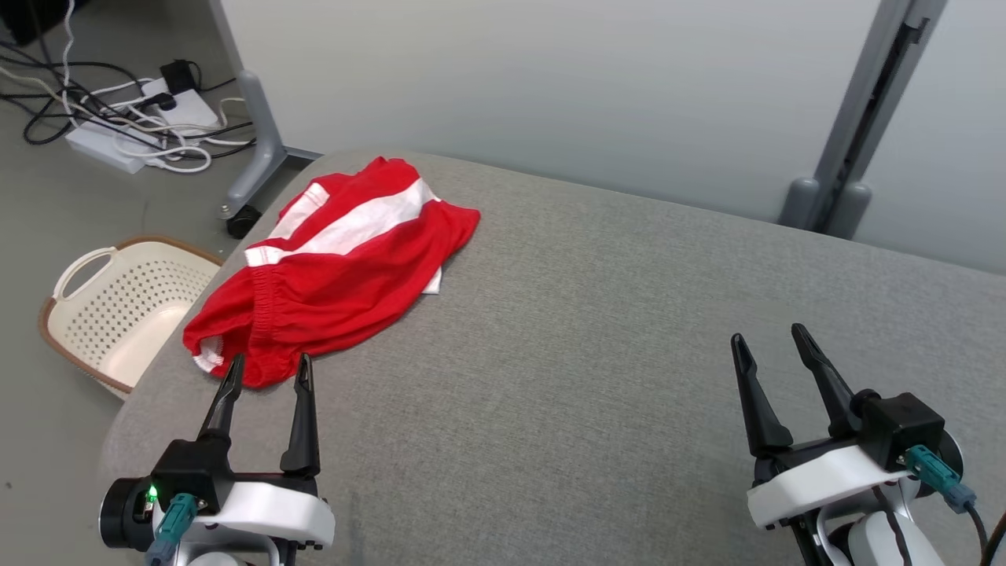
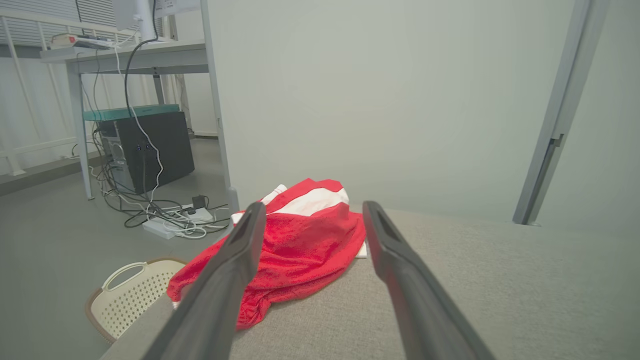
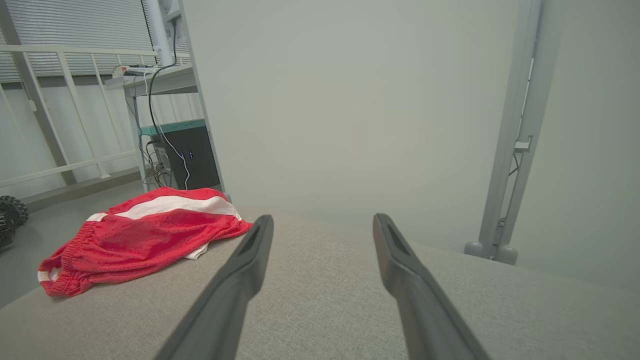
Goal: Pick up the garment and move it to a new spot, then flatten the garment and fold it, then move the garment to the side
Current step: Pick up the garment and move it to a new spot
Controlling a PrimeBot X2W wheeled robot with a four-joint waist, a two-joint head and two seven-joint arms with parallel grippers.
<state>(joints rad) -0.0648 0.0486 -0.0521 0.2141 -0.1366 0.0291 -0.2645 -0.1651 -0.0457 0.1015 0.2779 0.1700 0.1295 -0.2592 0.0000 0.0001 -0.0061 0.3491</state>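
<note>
The garment [image 1: 338,271] is a pair of red shorts with white stripes, lying crumpled at the far left of the grey padded table [image 1: 597,330]. It also lies ahead in the left wrist view as the garment [image 2: 305,245], and at the left of the right wrist view as the garment [image 3: 145,232]. My left gripper [image 1: 269,365] stands open just short of the shorts' near edge, its fingertips well above the table. My right gripper [image 1: 772,334] is open over bare table at the lower right, far from the shorts.
A cream perforated laundry basket [image 1: 118,306] sits on the floor left of the table. Cables and a power strip [image 1: 134,126] lie on the floor beyond it, beside a grey partition foot [image 1: 251,181]. A partition wall [image 1: 550,86] stands behind the table.
</note>
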